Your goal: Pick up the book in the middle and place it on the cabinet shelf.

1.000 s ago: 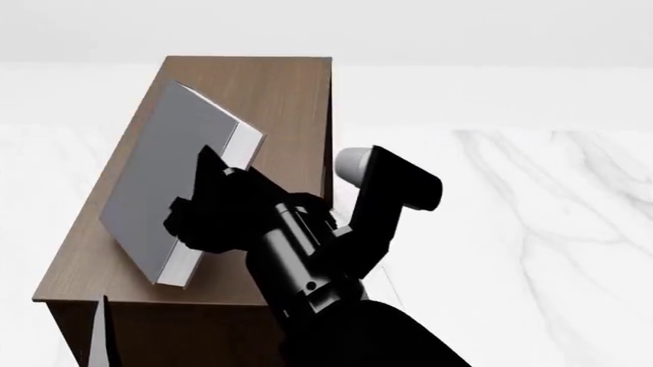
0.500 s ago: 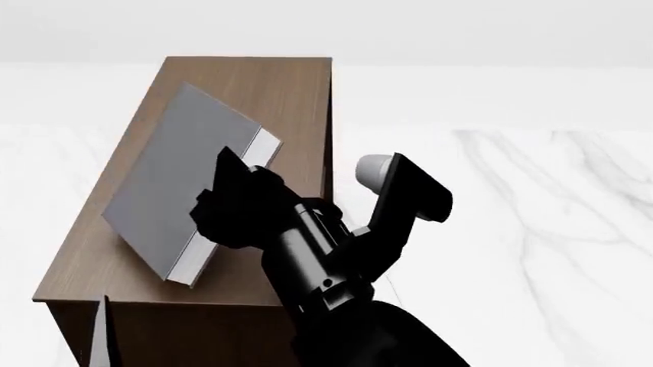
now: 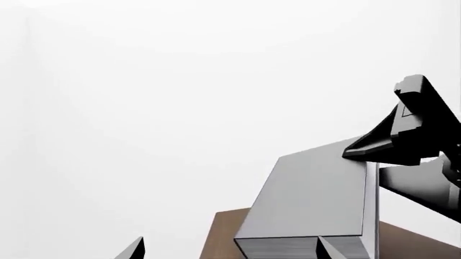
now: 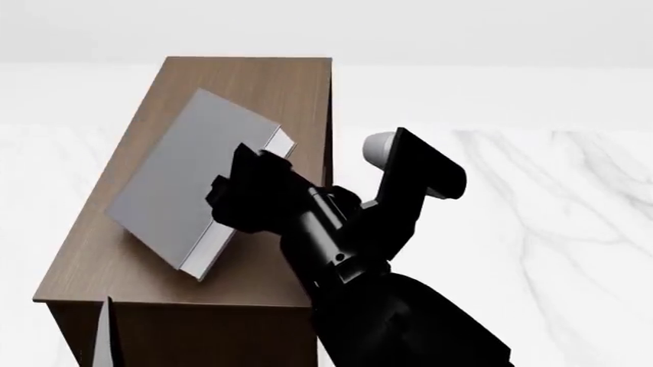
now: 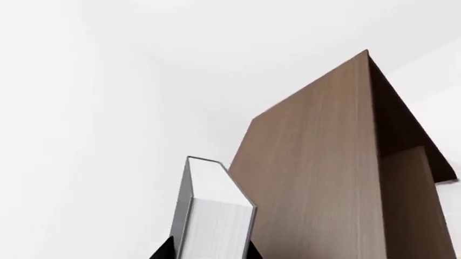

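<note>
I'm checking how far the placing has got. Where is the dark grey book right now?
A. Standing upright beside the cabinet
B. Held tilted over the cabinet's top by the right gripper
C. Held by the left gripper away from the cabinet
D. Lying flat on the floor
B: the book leans at an angle over the cabinet shelf, with the right gripper clamped on its page edge.

A bare simulated room: white marble floor [image 4: 531, 229], blank white walls, one wooden cabinet [image 4: 275, 84].
</note>
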You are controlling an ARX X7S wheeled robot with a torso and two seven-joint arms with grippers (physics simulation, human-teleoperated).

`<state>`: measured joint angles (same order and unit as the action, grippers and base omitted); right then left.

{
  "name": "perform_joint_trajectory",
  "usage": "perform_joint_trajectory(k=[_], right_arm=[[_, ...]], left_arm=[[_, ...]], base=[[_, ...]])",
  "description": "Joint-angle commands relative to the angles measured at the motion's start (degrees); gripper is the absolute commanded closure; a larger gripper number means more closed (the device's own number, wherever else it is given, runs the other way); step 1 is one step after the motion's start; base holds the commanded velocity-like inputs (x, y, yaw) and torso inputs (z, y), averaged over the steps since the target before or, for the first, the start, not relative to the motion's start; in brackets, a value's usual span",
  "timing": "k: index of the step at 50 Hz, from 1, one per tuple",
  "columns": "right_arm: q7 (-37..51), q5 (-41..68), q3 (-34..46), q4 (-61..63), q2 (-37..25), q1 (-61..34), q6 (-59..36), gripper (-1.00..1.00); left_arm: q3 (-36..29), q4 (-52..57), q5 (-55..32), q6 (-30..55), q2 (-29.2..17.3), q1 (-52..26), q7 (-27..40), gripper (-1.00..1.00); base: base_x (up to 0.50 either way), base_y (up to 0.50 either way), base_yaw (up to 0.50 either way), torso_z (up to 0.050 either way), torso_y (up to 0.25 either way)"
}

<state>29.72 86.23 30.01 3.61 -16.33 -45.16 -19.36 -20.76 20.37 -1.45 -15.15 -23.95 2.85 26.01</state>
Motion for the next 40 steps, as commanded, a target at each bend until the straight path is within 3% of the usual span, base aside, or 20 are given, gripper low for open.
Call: perform_joint_trajectory(k=[1,37,38,40], right_arm=[[4.0,-5.7,4.8,-3.4,-3.1,-2.1,-9.1,1.00],[2.6,-15.9,17.4,-4.4,-8.7,-3.1,-18.4,1.00],[2.5,-16.1,17.5,-4.4,-8.7,-3.1,-18.4,-1.00],[2.3,-16.5,17.8,-4.4,-8.8,-3.2,-18.4,-1.00]], left_arm=[[1.4,-0.1,0.5,0.2,1.1,-0.1,-1.2,-1.00],[0.8,-0.4,0.5,-0.1,0.8,0.0,-0.9,-1.00],[0.8,-0.4,0.5,-0.1,0.8,0.0,-0.9,-1.00],[0.8,-0.4,0.5,-0.1,0.8,0.0,-0.8,-1.00]], base=[[0.00,0.00,0.00,0.000,0.000],[0.00,0.00,0.00,-0.001,0.000],[0.00,0.00,0.00,0.000,0.000],[0.00,0.00,0.00,-0.005,0.000]])
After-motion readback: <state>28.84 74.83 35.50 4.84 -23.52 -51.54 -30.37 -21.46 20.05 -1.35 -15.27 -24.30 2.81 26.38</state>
